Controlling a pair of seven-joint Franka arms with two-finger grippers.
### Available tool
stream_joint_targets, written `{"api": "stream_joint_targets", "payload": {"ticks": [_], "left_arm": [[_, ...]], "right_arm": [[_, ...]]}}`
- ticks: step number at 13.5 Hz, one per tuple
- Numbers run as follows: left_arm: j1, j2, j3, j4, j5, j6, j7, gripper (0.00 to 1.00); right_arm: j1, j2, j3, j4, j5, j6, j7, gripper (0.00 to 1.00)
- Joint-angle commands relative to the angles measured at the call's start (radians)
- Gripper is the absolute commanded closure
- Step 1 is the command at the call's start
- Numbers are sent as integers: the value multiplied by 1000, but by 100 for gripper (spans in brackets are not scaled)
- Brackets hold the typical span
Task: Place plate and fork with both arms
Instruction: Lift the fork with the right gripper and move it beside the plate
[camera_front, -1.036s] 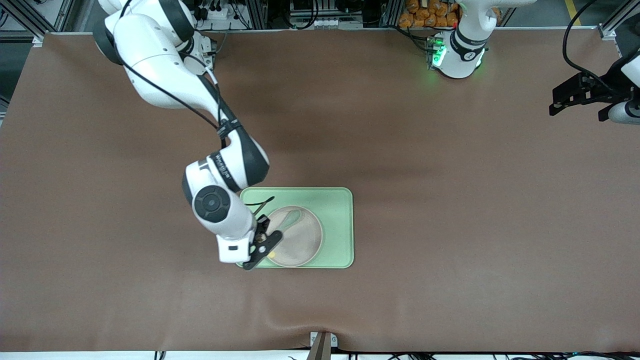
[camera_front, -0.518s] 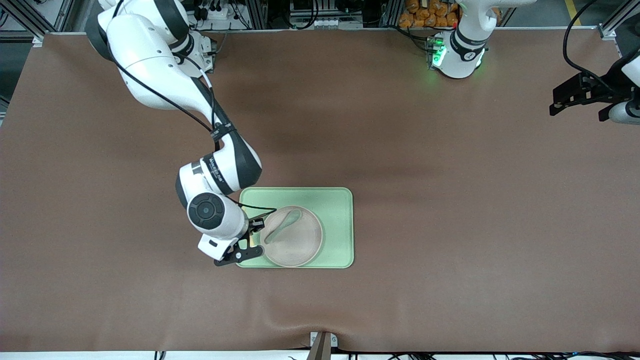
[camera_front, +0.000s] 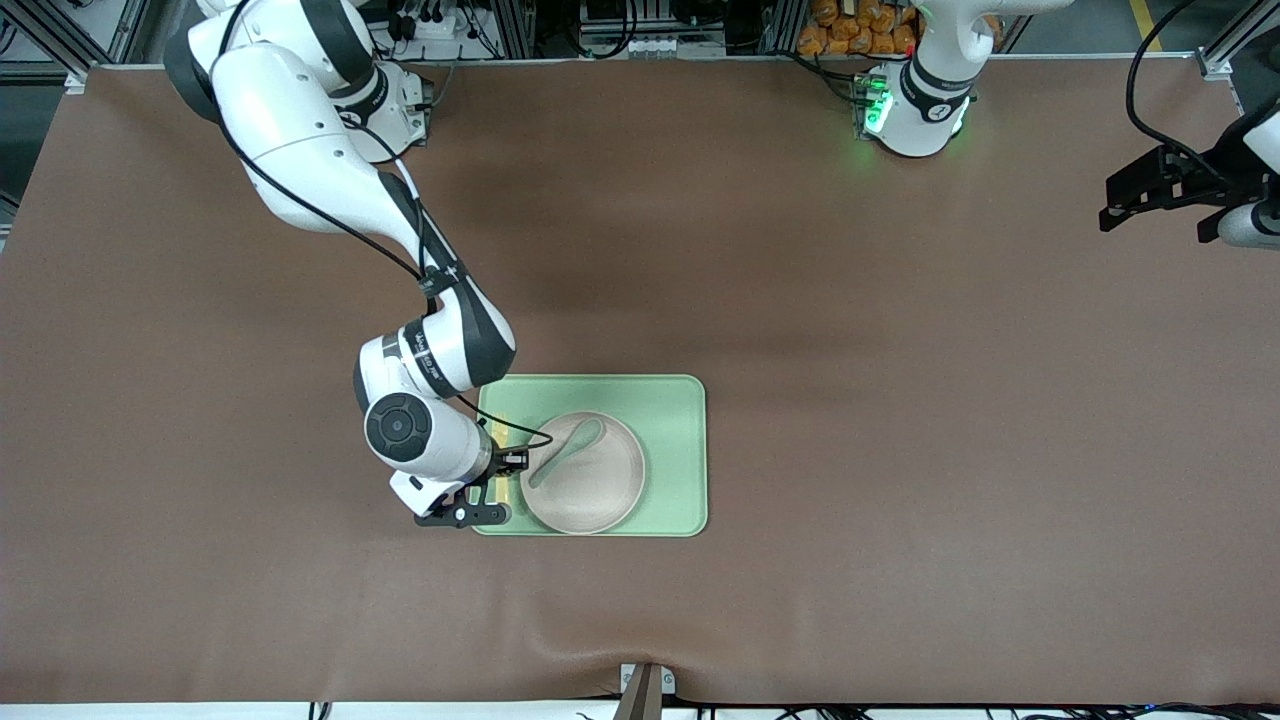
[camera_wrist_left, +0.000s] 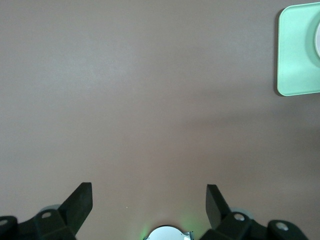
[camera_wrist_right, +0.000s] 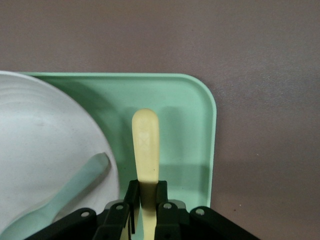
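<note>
The fork (camera_wrist_right: 145, 150) shows only its pale-yellow handle in the right wrist view; its tines are hidden under the right gripper (camera_wrist_right: 145, 207), whose body is cut off by the picture's edge. In the front view the right gripper covers most of the fork, leaving a thin yellow sliver.

The spoon (camera_wrist_right: 60, 197) runs out of the right wrist view, as does the plate (camera_wrist_right: 45, 150).

In the left wrist view the tray (camera_wrist_left: 295, 55) is cropped at the edge to one corner, with only a sliver of plate. The left gripper (camera_front: 1150, 190) is partly cut off at the front view's edge, at the left arm's end of the table.
</note>
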Motion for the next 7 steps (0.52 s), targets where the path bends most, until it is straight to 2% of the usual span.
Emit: {"api": "stream_joint_targets", "payload": {"ticks": [1,2,4,7], "left_arm": [[5,-10,0,-2,-4,-9,7,0],[5,-10,0,-2,-4,-9,7,0],[7,-10,0,-2,-4,-8,8,0],[7,-10,0,-2,-4,-8,8,0]], "right_arm": [[-27,-37,12,-46,20,14,14,13],[-28,-42,13,-40,25,13,6,0],[-28,-52,19,-30,37,-31,6,0],[-47,-77,16,49,60,-128,4,0]]}}
